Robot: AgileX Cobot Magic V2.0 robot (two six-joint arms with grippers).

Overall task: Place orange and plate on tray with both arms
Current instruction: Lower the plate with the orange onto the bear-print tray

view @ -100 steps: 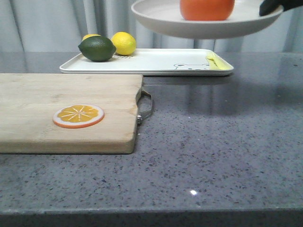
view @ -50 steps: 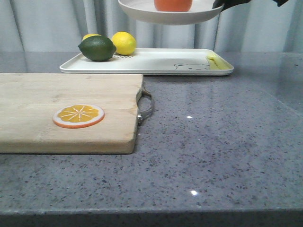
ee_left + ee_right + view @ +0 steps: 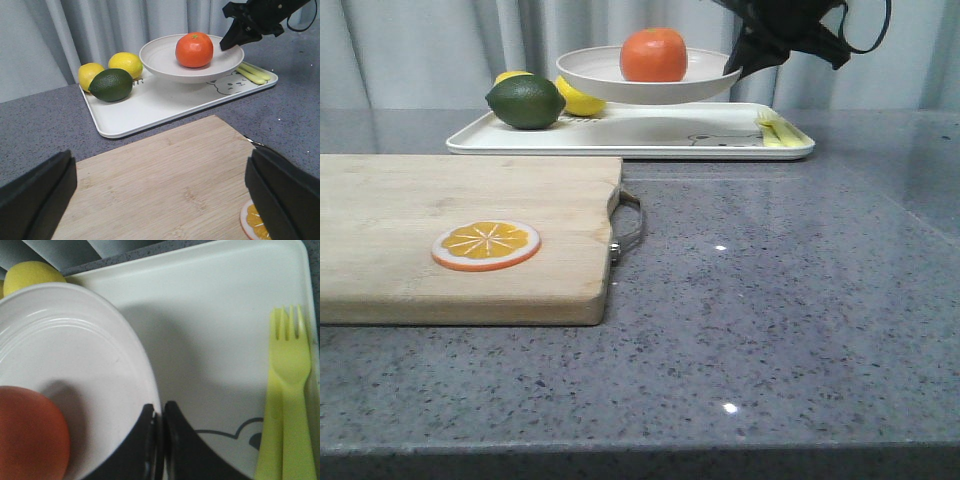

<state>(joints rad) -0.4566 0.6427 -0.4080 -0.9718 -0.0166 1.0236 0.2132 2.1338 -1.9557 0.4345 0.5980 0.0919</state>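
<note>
The orange (image 3: pixel 653 55) sits in the off-white plate (image 3: pixel 610 82), held just above the white tray (image 3: pixel 650 135) at the back of the table. My right gripper (image 3: pixel 738 72) is shut on the plate's right rim. The right wrist view shows its fingertips (image 3: pixel 160 415) pinching the rim, with the plate (image 3: pixel 65 360), the orange (image 3: pixel 27 435) and the tray (image 3: pixel 210 325) below. The left wrist view shows the orange (image 3: pixel 194 49) in the plate (image 3: pixel 160 60) over the tray (image 3: pixel 145 105). My left gripper (image 3: pixel 160 200) is open and empty above the cutting board.
A dark green lime (image 3: pixel 525 102) and lemons (image 3: pixel 582 100) lie on the tray's left part. A yellow-green fork (image 3: pixel 776 130) lies at its right edge. A wooden cutting board (image 3: pixel 440 200) with an orange slice disc (image 3: pixel 485 245) fills the front left.
My right gripper has carried the plate with the orange down and away, from high near the camera to just above the tray.
</note>
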